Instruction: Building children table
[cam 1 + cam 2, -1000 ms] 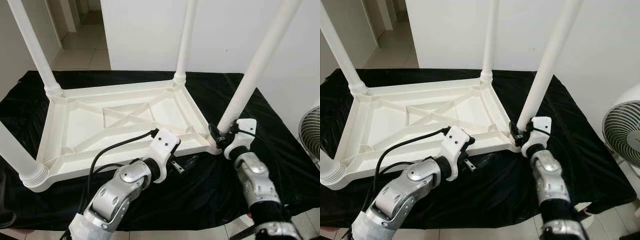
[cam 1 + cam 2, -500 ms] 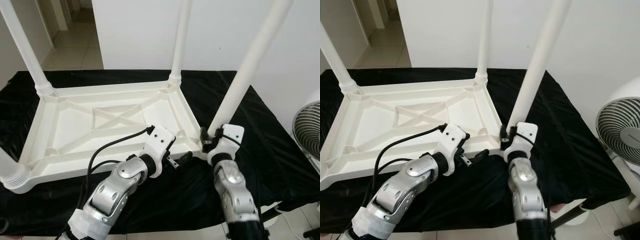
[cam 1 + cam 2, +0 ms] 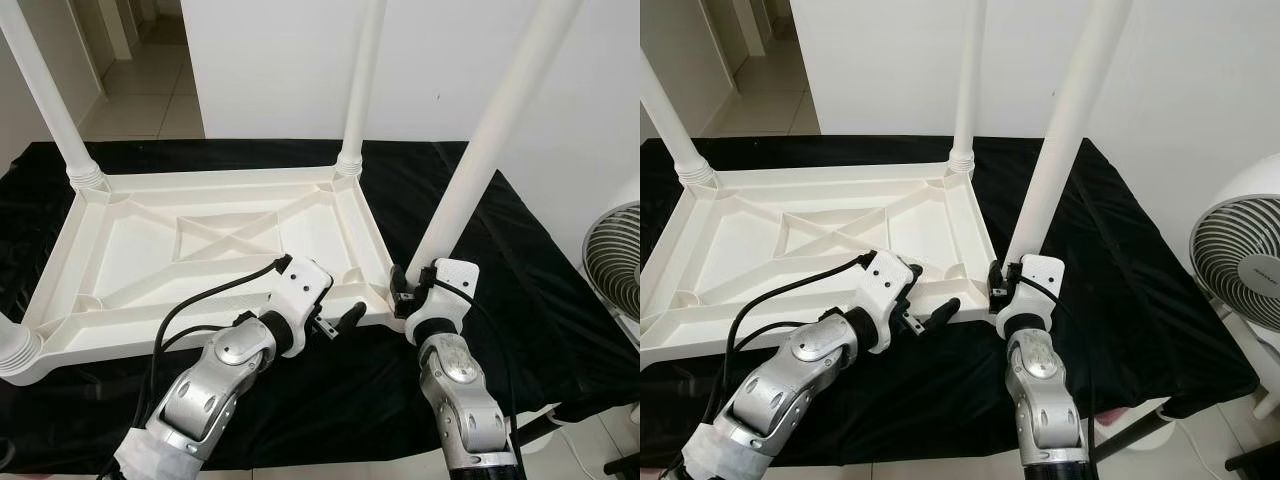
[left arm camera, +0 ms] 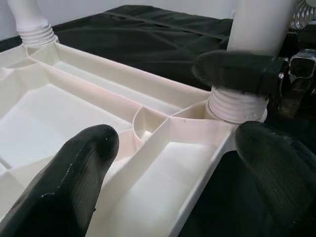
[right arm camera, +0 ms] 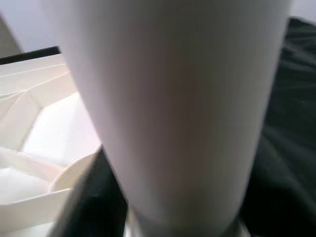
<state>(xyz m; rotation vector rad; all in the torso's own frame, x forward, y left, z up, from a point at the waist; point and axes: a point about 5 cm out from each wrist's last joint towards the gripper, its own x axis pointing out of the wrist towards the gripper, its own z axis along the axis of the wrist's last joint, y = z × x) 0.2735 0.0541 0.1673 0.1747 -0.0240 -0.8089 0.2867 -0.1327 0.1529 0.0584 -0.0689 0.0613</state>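
The white plastic children's table top (image 3: 200,250) is lying upside down on a black cloth-covered surface (image 3: 520,270), presumably so its legs can be screwed in. The right gripper (image 3: 405,290) is clasping the near-right white tubular leg (image 3: 480,160) at its base, probably twisting it home. The left gripper (image 3: 335,322), fingers spread and holding nothing, is hovering at the near rim (its wrist view alone is showing the leg's threaded collar (image 4: 236,104)).

One upturned tabletop (image 3: 200,250), four legs (image 3: 490,150), one fan (image 3: 1240,260).

White table (image 3: 200,240) and legs (image 3: 490,150) on black cloth (image 3: 520,280).
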